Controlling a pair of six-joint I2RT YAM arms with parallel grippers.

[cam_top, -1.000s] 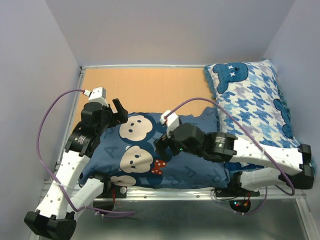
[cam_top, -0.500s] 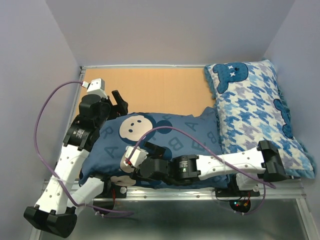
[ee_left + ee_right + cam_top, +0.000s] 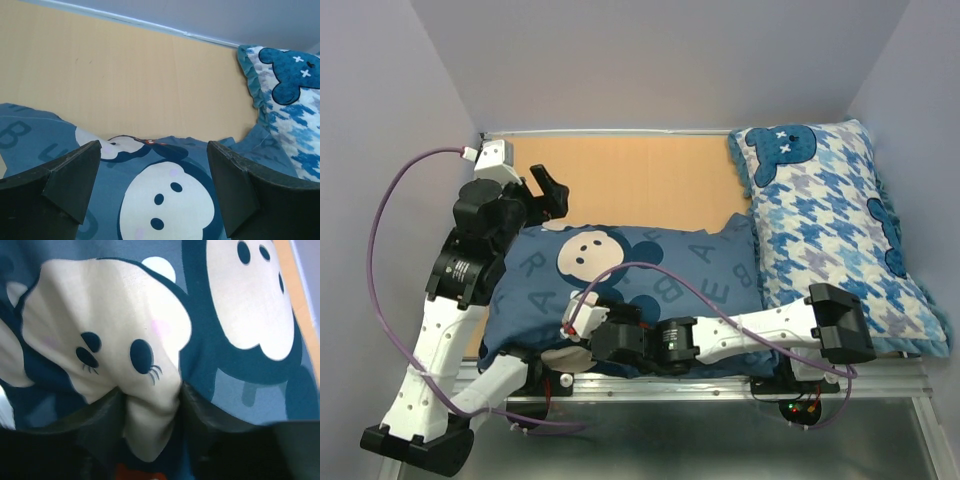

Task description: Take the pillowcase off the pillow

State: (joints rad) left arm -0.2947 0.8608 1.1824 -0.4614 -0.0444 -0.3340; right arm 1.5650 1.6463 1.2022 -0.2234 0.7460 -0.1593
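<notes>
Clearly right gripper (image 3: 152, 415) pinches pillowcase (image 3: 700, 262); left gripper (image 3: 152, 165) spread.

Pillowcase (image 3: 660, 285): dark blue fabric with cream cartoon mouse faces and grey-blue letters. Lies plump and flat on the table (image 3: 620, 170), long axis left-right, along the near edge. One mouse face is up at centre-left. Middle of the top side is bunched: a fold with a cream face print is pinched between the right hand (image 3: 152, 425) fingers. Pillow is hidden inside, nothing of it shows.
</notes>
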